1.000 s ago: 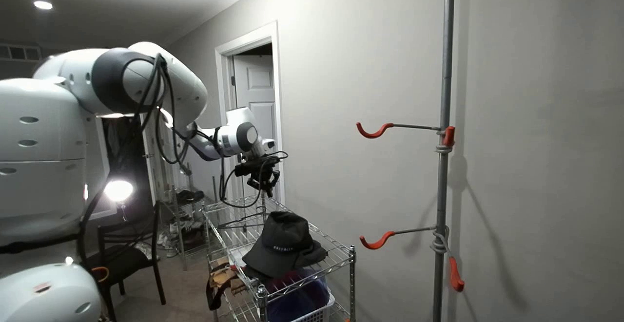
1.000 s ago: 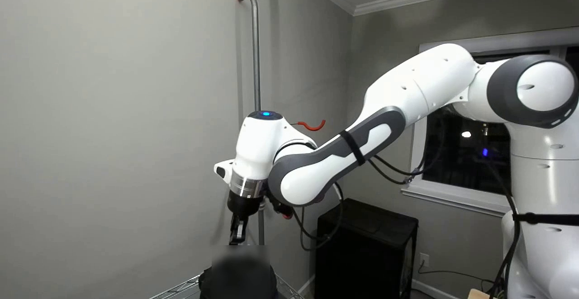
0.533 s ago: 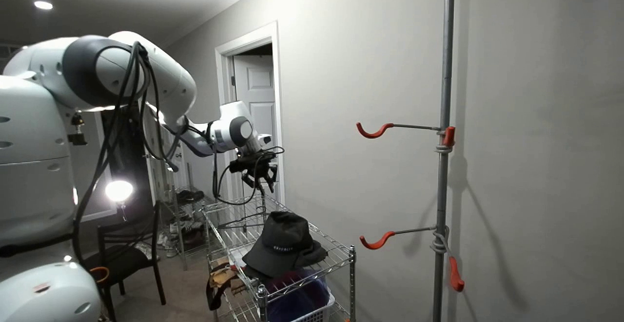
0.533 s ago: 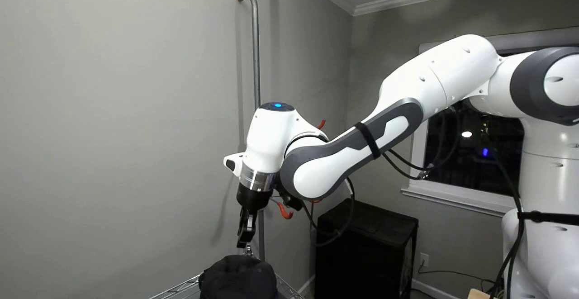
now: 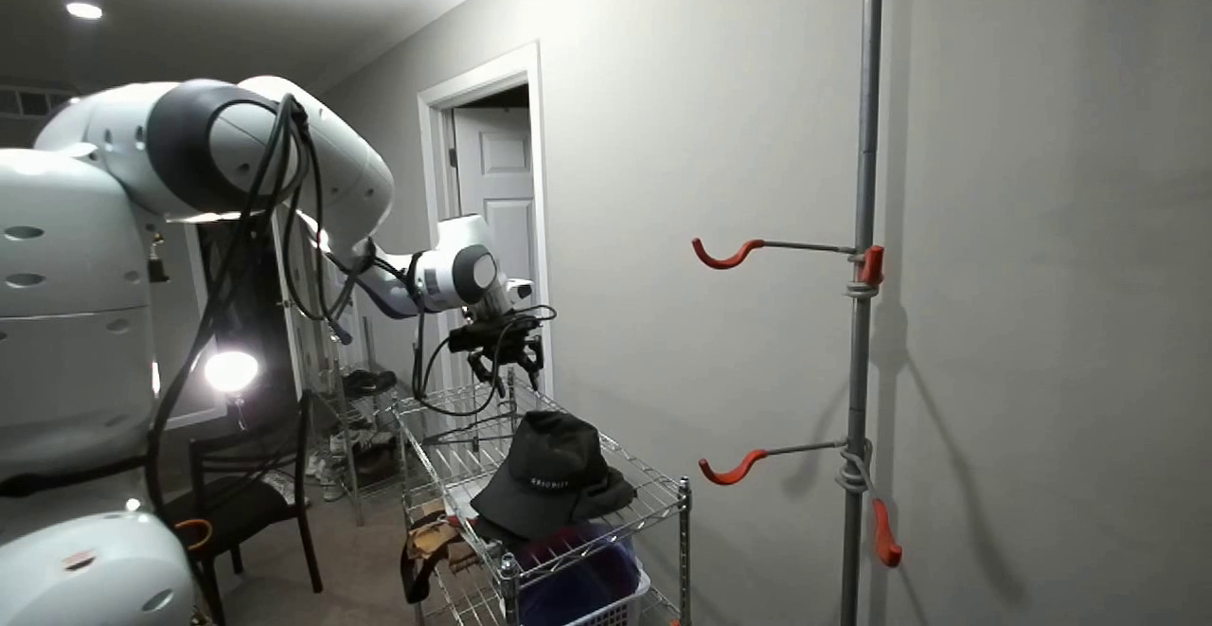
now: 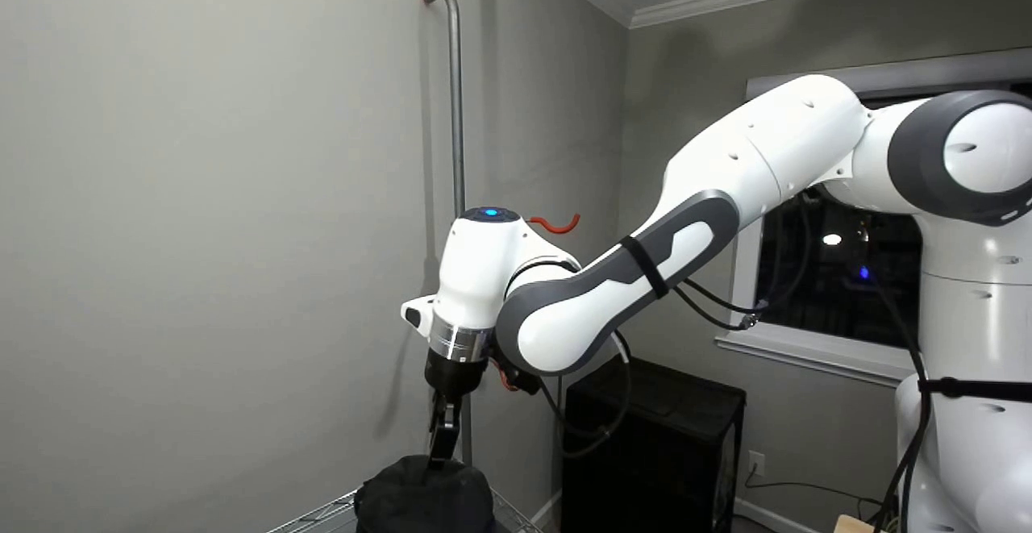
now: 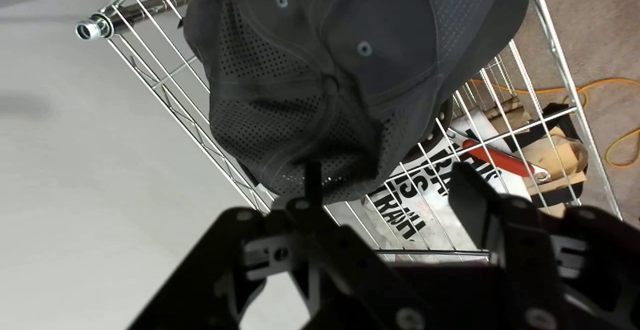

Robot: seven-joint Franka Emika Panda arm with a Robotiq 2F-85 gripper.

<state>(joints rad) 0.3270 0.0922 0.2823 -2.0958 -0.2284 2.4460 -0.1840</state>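
My gripper (image 7: pixel 386 182) is open, its two black fingers spread well apart with nothing between them. In an exterior view the gripper (image 5: pixel 519 386) hangs pointing down over the wire shelf, on the far side of a dark cap (image 5: pixel 554 474). That cap (image 7: pixel 325 85) fills the upper middle of the wrist view, its perforated back panels dented inward. One finger (image 7: pixel 313 185) overlaps the cap's rear edge in that view; touching cannot be told. In an exterior view the black fingers (image 6: pixel 442 440) overlap the top of the cap (image 6: pixel 427 497).
The cap rests on a wire shelf (image 5: pixel 647 519). Below it are a white basket (image 5: pixel 606 612), a printed bag (image 7: pixel 400 212) and a red-handled tool (image 7: pixel 500 158). A pole (image 5: pixel 862 323) with red hooks stands against the wall. A black cabinet (image 6: pixel 645 452) stands in the corner.
The jaws have spread from nearly together to wide apart. The arm has risen and drawn back slightly, then lowered again. The cap has not visibly moved.
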